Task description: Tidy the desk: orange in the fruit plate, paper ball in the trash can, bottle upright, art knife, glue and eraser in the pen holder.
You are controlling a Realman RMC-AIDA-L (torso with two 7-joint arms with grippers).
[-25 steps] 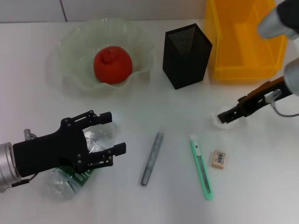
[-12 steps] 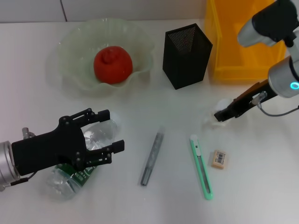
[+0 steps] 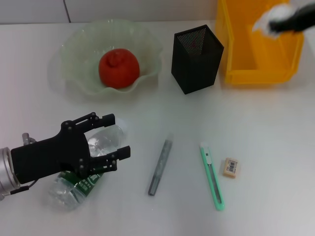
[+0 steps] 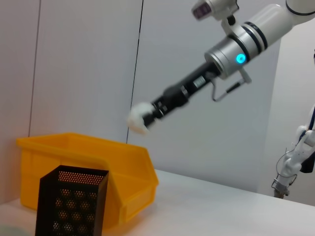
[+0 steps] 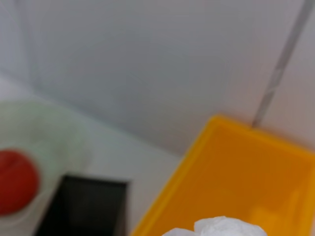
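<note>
My right gripper (image 3: 281, 21) is shut on the white paper ball (image 3: 268, 18) and holds it in the air over the yellow trash bin (image 3: 236, 49). The left wrist view shows the ball (image 4: 139, 119) high above the bin (image 4: 133, 172). My left gripper (image 3: 118, 136) is open, with its fingers in the air above the clear bottle (image 3: 78, 183), which lies on its side. The orange (image 3: 118, 68) sits in the glass fruit plate (image 3: 74, 73). The grey glue stick (image 3: 159, 167), green art knife (image 3: 212, 176) and eraser (image 3: 231, 167) lie on the table in front of the black mesh pen holder (image 3: 197, 58).
The pen holder stands between the fruit plate and the yellow bin. The right wrist view looks down on the paper ball (image 5: 221, 227), the bin (image 5: 246, 182), the pen holder (image 5: 83, 201) and the orange (image 5: 17, 182).
My right gripper has lifted the paper ball off the table and carried it up and back over the yellow bin. My left gripper has stayed at the bottle.
</note>
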